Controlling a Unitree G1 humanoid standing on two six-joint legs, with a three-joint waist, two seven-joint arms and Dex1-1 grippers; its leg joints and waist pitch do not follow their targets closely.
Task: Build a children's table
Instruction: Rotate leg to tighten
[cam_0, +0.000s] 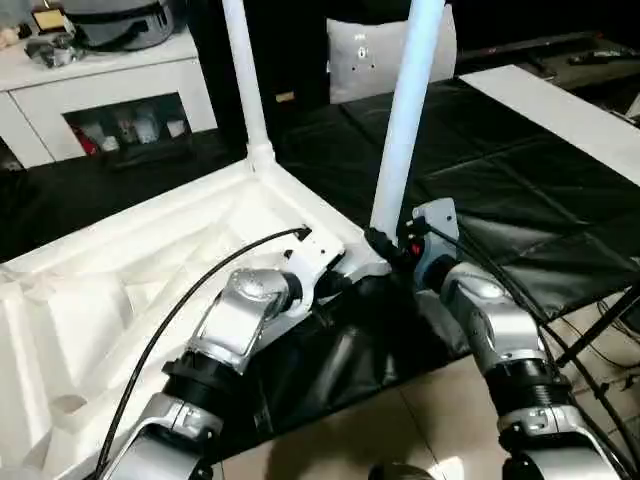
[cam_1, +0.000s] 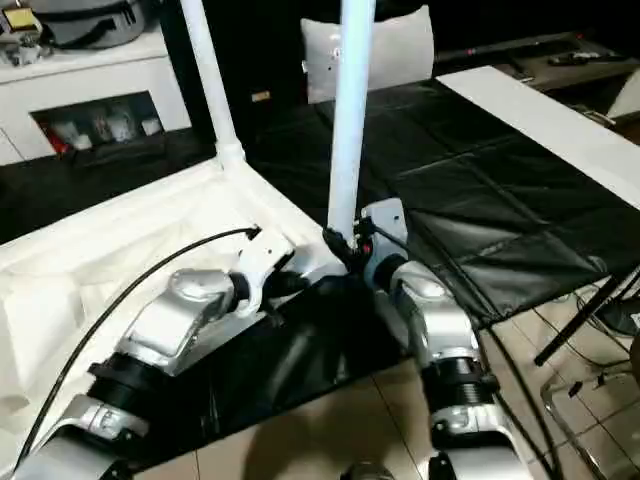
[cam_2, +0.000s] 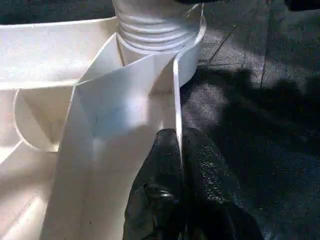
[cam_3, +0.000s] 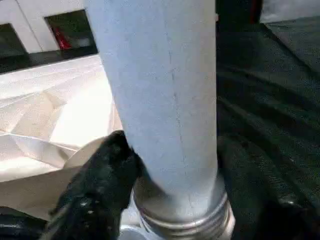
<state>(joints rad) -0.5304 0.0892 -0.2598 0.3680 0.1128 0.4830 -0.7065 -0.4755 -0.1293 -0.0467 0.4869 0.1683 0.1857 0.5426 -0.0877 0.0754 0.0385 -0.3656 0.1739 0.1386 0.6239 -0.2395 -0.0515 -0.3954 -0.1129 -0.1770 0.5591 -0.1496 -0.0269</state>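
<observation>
White table top (cam_0: 130, 270) lies upside down on black mat (cam_0: 520, 200), ribs up. Two legs stand upright in corner sockets: far leg (cam_0: 243, 75), near leg (cam_0: 405, 120). Right gripper (cam_3: 165, 165) wraps the near leg's base. Left gripper (cam_2: 182, 175) pinched shut on the top's rim beside that socket.

Both upright legs (cam_0: 405, 120) (cam_0: 245, 75) run off the top edge, their upper ends cut off. The tabletop (cam_0: 90, 300) runs past the left edge. Items behind the cabinet (cam_0: 120, 95) glass are too blurred to identify.
</observation>
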